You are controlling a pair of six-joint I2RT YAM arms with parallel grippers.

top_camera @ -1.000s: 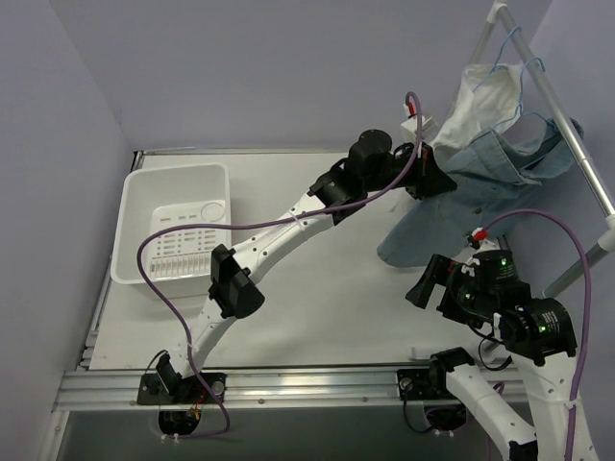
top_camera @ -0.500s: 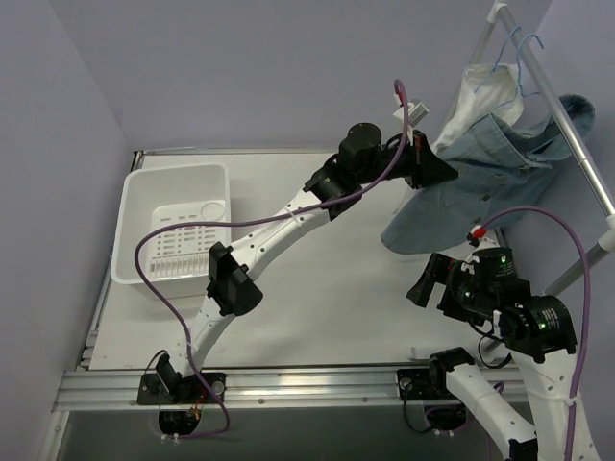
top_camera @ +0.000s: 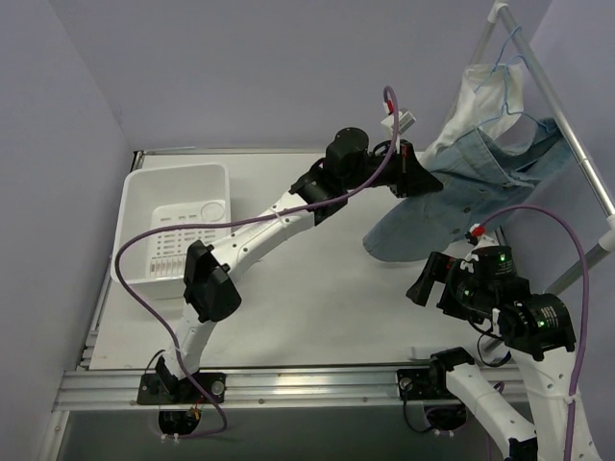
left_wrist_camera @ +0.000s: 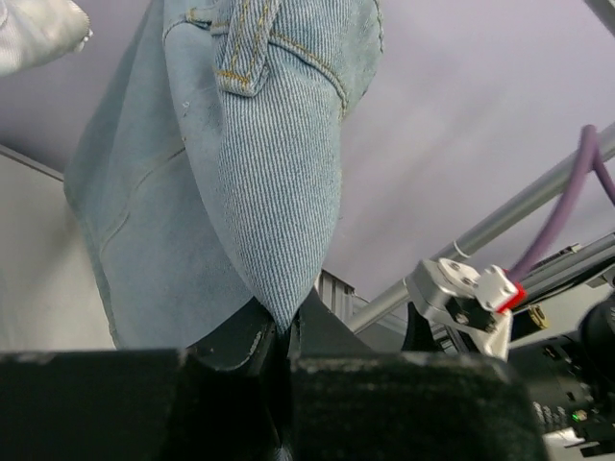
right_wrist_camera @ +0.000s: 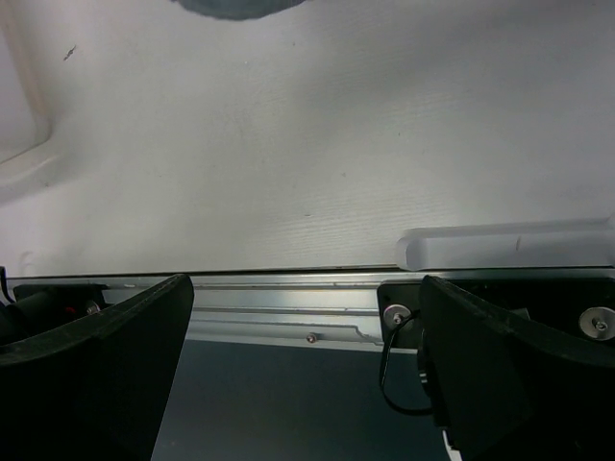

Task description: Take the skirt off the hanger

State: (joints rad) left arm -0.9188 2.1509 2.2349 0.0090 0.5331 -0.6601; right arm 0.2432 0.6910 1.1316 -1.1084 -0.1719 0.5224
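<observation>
pinched a fold of the denim skirt (top_camera: 447, 206) in the left end effector (left_wrist_camera: 284, 334), upper right of the frame, with the right end effector (right_wrist_camera: 306, 317) wide and empty, and risked yanking the hanger (top_camera: 512, 117) off the rail (top_camera: 562, 110) if the skirt snagged.

Top camera sat high behind arm bases, looked down and forward over whole bench (top_camera: 317, 288), near edge at bottom of view. Left wrist camera sat very close beside skirt (left_wrist_camera: 259, 192), aimed about level toward pole (left_wrist_camera: 500, 219) by far right corner. Right wrist camera hung low, faced down at near edge and rail (right_wrist_camera: 288, 312). Top and left wrist views shared skirt, pole. Top and right wrist views shared near-edge rail.
</observation>
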